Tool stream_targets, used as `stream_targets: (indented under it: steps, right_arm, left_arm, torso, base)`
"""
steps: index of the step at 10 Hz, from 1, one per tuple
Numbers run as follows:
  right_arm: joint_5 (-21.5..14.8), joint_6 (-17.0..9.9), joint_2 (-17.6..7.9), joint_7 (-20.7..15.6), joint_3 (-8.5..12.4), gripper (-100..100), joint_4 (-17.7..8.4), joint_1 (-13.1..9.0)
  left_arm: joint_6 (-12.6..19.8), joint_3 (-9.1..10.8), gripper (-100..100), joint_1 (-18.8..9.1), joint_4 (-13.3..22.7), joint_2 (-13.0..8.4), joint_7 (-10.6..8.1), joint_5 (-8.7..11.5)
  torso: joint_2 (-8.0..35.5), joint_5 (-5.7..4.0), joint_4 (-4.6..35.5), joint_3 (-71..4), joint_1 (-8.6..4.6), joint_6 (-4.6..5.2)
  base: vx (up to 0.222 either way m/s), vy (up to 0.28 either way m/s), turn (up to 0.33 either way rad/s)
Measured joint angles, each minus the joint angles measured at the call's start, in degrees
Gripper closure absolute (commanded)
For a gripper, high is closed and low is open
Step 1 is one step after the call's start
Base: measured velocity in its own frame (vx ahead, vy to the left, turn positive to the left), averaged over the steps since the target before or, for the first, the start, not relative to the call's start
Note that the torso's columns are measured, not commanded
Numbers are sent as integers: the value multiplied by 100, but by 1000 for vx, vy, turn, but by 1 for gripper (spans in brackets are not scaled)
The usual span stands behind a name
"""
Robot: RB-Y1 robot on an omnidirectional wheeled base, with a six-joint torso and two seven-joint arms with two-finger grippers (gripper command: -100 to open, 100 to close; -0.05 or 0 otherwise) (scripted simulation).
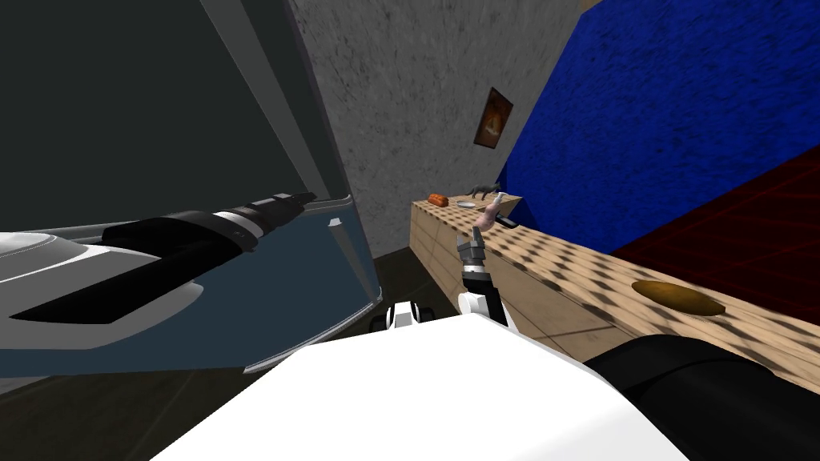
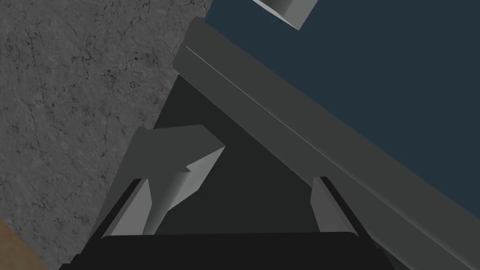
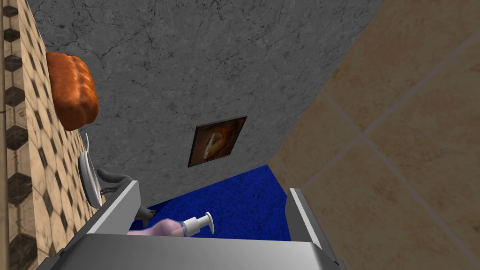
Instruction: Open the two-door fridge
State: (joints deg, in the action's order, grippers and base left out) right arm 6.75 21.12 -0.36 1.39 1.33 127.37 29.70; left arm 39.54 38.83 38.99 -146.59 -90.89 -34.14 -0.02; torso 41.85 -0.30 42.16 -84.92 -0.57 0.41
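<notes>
Two colours make up the tall fridge (image 1: 272,272) on my left in the head view: a slate-blue panel low down and a dark grey panel (image 1: 120,96) above it. Its front faces me. Its long edge runs from the floor right out of the top of the head view, and the lean is just the camera's roll.

The left gripper (image 1: 308,195) reaches straight out to where the two panels meet. In the left wrist view the left gripper (image 2: 229,180) is released, fingers (image 2: 136,211) wide apart with nothing between them but the dark grey panel. A chunky mid-grey handle block (image 2: 187,159) sits just beside one finger, can't tell if they're touching. A grey band (image 2: 281,126) edges the slate-blue panel and runs lengthwise past the other finger. A second, lighter grey block (image 2: 281,9) sticks out of the blue panel further on. Whether that door is cracked open, I honestly can't tell.

The right gripper (image 1: 475,234) points up beside the tan hexagon-patterned counter (image 1: 560,272), well apart from the fridge. Seen from its own wrist camera, the right gripper (image 3: 213,187) is also spread open and empty. Near it on the counter are a pink pump bottle (image 3: 173,228), a grey plate (image 3: 86,176) and an orange-brown bread loaf (image 3: 70,91).
</notes>
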Motion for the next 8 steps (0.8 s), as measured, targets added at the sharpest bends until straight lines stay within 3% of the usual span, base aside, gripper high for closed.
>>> stream_targets:
  steps: [3,4,6,8]
  right_arm:
    - [0,0,1,0,-1,0,1,0]
    - [0,0,1,0,0,0,0,0]
    - [0,0,0,0,0,0,0,-3]
    - [0,-1,0,0,0,0,-1,-4]
  left_arm:
    - [49,51,-100,-24,-171,-110,-50,7]
    - [49,51,100,-24,-171,-110,-50,6]
    - [-7,82,100,-89,-206,-97,-7,55]
    - [-178,-79,100,-233,-189,-117,6,66]
  torso:
    - [24,18,5,20,28,-31]
    - [41,30,11,33,55,-37]
    - [67,56,5,50,105,-41]
    - [87,34,31,65,69,-45]
  base:
    - [10,3,-24]
    - [5,-6,-18]
    - [-200,47,-94]
    - [-262,89,-66]
